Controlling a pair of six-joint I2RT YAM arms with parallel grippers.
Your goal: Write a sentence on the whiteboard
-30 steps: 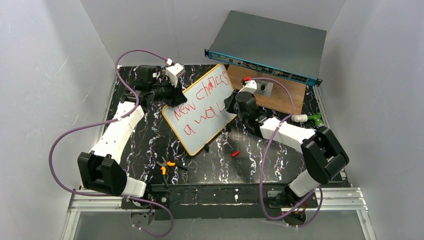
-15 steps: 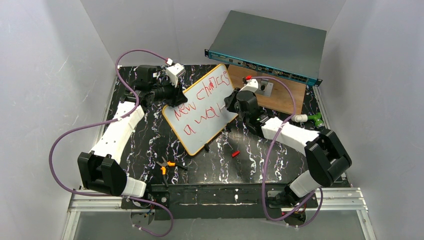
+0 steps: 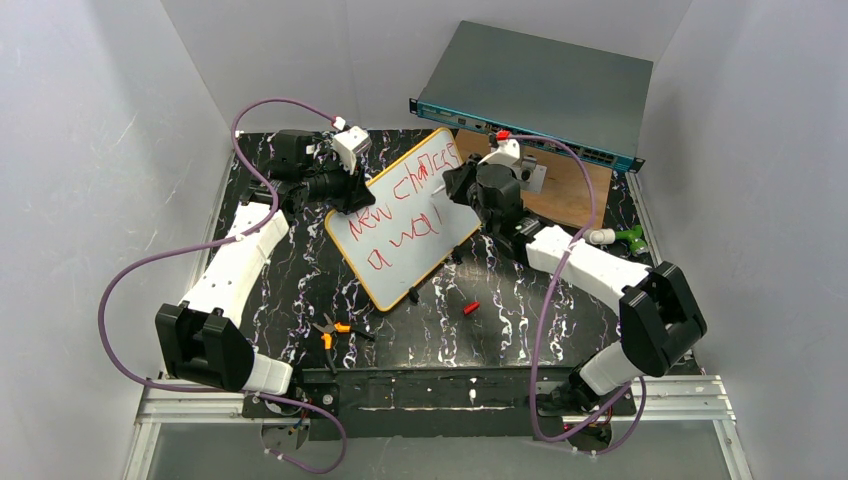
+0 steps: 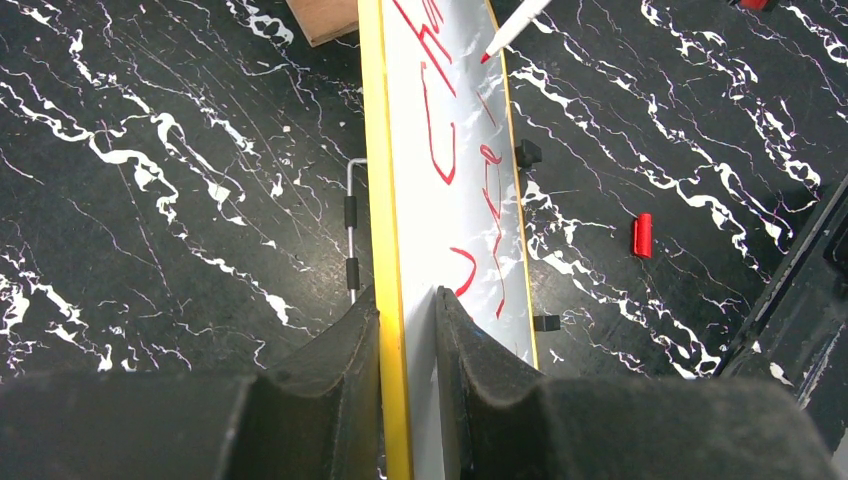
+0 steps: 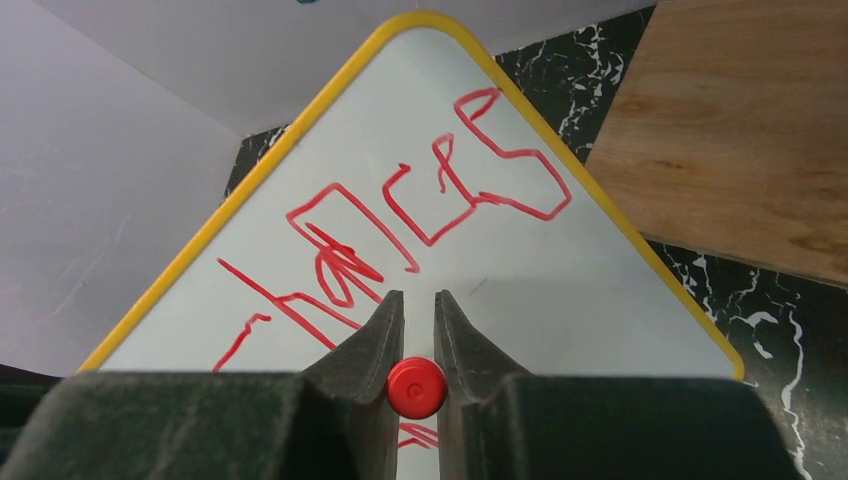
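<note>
You have the whiteboard (image 3: 400, 225) tilted mid-table on the black marbled table (image 3: 300, 270), the red sentence (image 3: 398, 212) across it. Your left gripper (image 4: 405, 325) pinches its rim. Your right gripper (image 5: 418, 312) clamps the marker (image 5: 417, 388), tip beside the writing.

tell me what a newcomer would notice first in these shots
The rounded white whiteboard with the yellow rim stands propped mid-table, covered in two lines of scrawled red marker handwriting. The left hand clamps its far-left edge, while the right hand grips a white marker with a red end, tip at the board's face. At the back right sits a flat grey metal box with a teal front, above a brown wooden board.
</note>
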